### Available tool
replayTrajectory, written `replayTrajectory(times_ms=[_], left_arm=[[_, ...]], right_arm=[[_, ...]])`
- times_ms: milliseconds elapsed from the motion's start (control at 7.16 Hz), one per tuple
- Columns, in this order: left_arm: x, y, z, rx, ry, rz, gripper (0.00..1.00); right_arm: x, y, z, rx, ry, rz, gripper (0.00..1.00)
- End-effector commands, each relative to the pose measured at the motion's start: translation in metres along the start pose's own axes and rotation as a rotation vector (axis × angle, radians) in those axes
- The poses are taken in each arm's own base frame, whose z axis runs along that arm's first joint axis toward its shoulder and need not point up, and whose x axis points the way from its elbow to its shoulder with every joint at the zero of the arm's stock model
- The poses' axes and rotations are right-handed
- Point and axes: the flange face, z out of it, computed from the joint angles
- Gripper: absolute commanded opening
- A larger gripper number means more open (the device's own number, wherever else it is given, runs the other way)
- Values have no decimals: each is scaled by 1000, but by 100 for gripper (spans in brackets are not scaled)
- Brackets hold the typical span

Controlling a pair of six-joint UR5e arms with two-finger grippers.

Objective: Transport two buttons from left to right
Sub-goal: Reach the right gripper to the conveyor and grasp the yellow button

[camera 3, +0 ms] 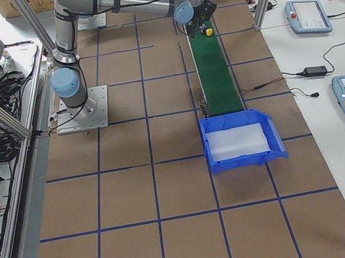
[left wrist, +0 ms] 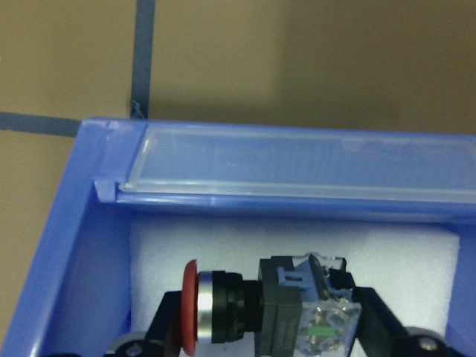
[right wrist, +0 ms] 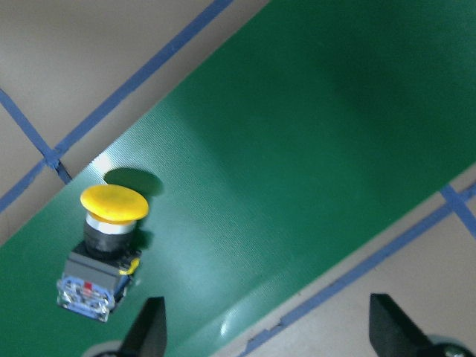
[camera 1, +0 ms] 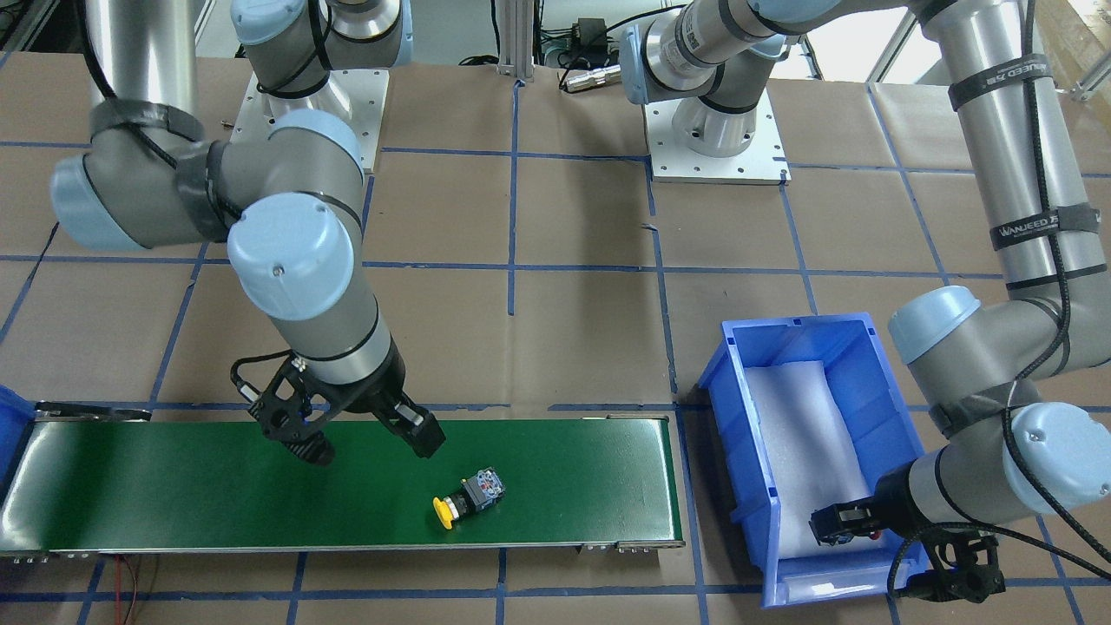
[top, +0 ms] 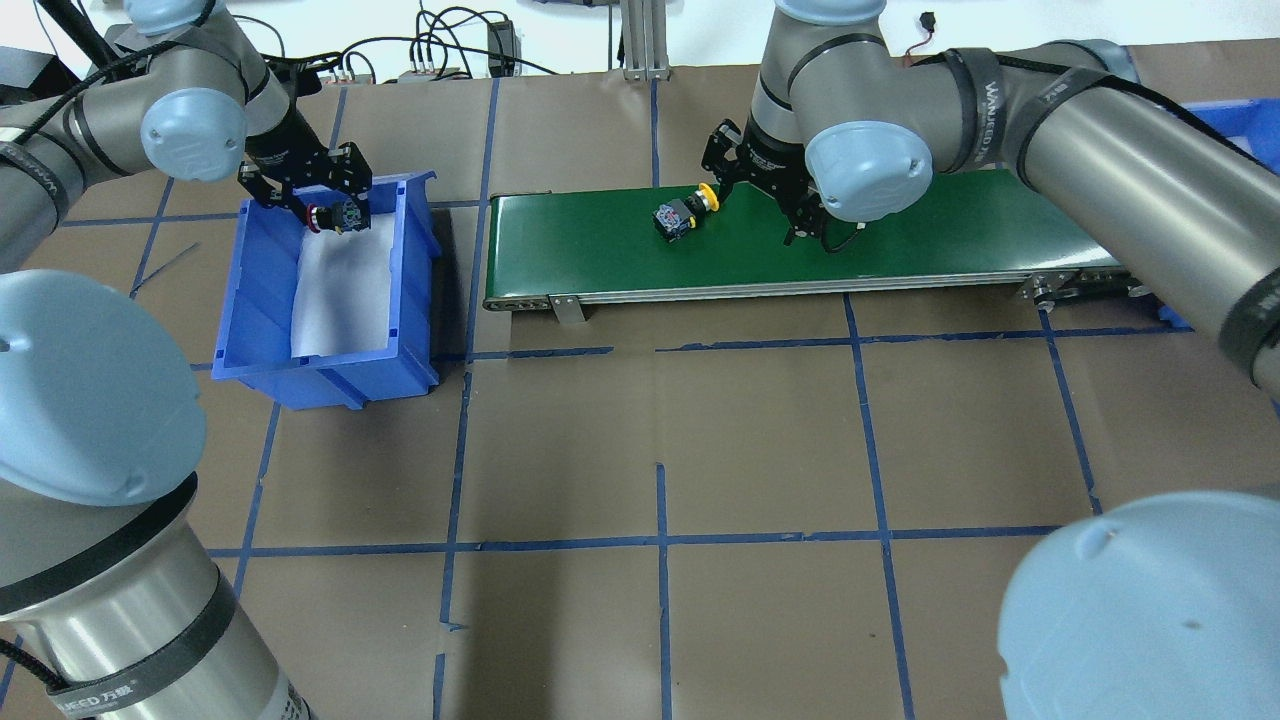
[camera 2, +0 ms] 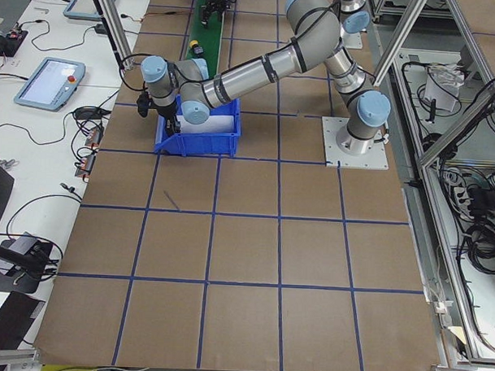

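Logging containers first: blue bin (top: 325, 378) sits on the surface (top: 700, 430) just off the left end of the green conveyor belt (camera 1: 217, 486), floor lined with white foam (top: 340, 290). Left claw (top: 333, 216) hangs at the bin's far end, clamped on the red-capped button (left wrist: 245, 316), which is held sideways over the foam; whether it touches the foam cannot be told. Yellow-capped button (camera 1: 473, 499) lies on its side on the belt. Right claw (camera 1: 373, 447) hovers just beside it, fingers spread wide, holding nothing. Second blue bin (top: 1240, 120) shows only a corner at the belt's right end; contents hidden. Black strap (camera 1: 1033, 227) on the left arm reads "WANJEED".
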Motion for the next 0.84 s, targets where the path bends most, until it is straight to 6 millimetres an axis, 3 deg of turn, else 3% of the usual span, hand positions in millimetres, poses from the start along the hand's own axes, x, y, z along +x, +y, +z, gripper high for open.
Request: replayTrajectory(times_ms=[0, 140, 279, 558, 698], left_arm=[[29, 0, 2, 8, 10, 38, 51], [57, -1, -4, 26, 5, 66, 51], [64, -1, -4, 28, 5, 74, 51], [63, -1, -7, 31, 5, 73, 53], [53, -3, -9, 35, 6, 73, 58]], right_arm=[[-27, -18, 1, 33, -35, 0, 96], [-34, -10, 8, 25, -29, -10, 96], [-34, -7, 10, 21, -26, -10, 96], [-34, 3, 32, -6, 3, -12, 96], [-35, 3, 31, -3, 1, -12, 97]])
